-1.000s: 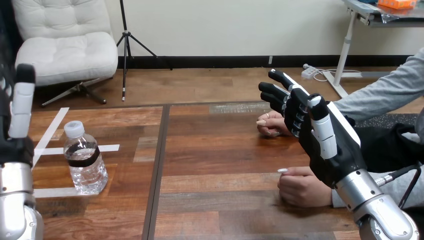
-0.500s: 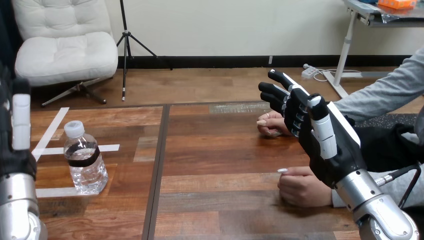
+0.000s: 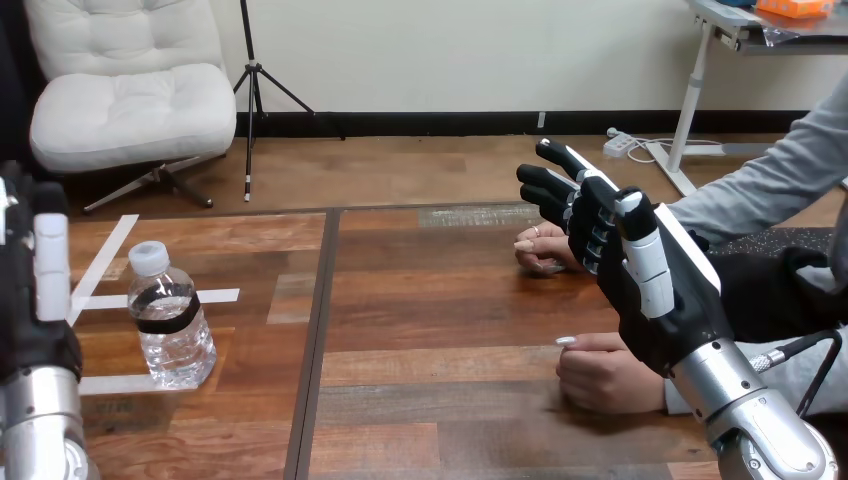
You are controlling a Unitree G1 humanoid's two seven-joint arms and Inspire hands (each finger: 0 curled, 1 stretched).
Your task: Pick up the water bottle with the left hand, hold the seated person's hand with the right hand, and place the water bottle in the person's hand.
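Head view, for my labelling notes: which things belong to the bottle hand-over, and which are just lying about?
Job: water bottle, left hand, right hand, the person's farther hand, the person's nearer hand; which one receives, I cannot tell.
Lying about: white tape strips on the table.

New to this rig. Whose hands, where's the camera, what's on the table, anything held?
One camera on a humanoid robot's head looks down across a wooden table. The black-and-white machine parts are its own: left robot hand at the left edge, right robot hand at the right, both open, holding nothing. A capped water bottle stands upright beside the left robot hand, apart from it. A seated person's farther hand and nearer hand rest on the table, partly behind the right robot hand.
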